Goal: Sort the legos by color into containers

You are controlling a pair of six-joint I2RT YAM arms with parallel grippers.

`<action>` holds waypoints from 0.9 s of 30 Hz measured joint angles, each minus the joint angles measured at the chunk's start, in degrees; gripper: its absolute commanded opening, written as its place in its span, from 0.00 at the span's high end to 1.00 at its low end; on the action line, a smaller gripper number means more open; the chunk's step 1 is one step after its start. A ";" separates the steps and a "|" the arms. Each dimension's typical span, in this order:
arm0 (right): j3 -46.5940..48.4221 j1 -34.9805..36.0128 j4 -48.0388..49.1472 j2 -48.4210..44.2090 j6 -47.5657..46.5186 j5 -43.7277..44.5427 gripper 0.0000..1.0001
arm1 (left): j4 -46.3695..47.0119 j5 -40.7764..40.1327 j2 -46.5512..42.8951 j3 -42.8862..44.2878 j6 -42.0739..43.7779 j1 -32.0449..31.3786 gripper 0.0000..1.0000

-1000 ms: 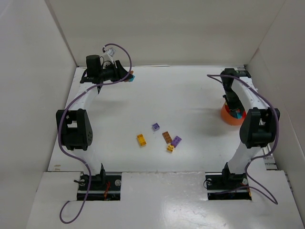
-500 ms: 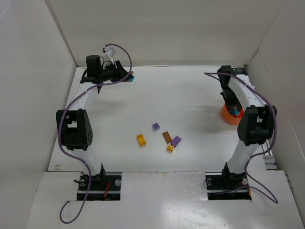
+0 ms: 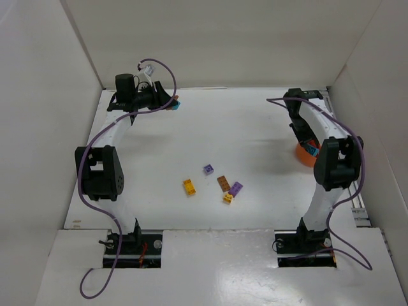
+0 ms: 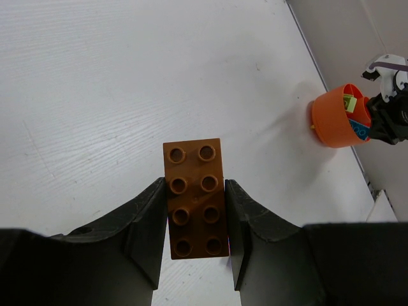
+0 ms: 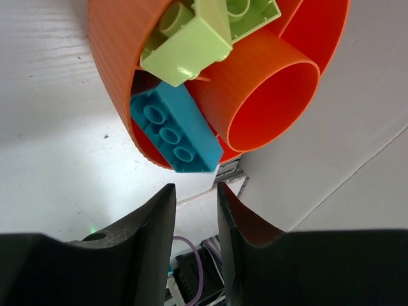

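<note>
My left gripper [image 4: 194, 182] is shut on a brown lego [image 4: 194, 199], held above the table at the far left [image 3: 169, 104]. The orange container [image 3: 302, 156] stands at the far right, near the wall. Over it hangs my right gripper [image 5: 194, 186], jaws slightly apart with nothing between them. A teal lego [image 5: 175, 134] lies in one compartment just past the fingertips. Pale green legos [image 5: 191, 44] fill another, beside the central hub [image 5: 271, 95]. Loose legos lie mid-table: yellow-orange [image 3: 189, 186], purple [image 3: 208, 169], brown [image 3: 223, 182], purple [image 3: 236, 188], yellow-orange [image 3: 228, 198].
White walls enclose the table on three sides; the right wall [image 3: 370, 95] stands close behind the container. Purple cables [image 3: 95, 146] loop along both arms. The container [image 4: 331, 121] and the right gripper [image 4: 389, 118] also show in the left wrist view.
The right gripper has opened slightly and its wrist has shifted slightly left, still over the container, with the teal lego lying in the container. The left arm has not moved.
</note>
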 measured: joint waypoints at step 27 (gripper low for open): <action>-10.95 10.54 44.35 -22.47 -6.95 -60.28 0.50 | 24.41 20.11 -11.30 -14.40 -7.39 -13.70 1.00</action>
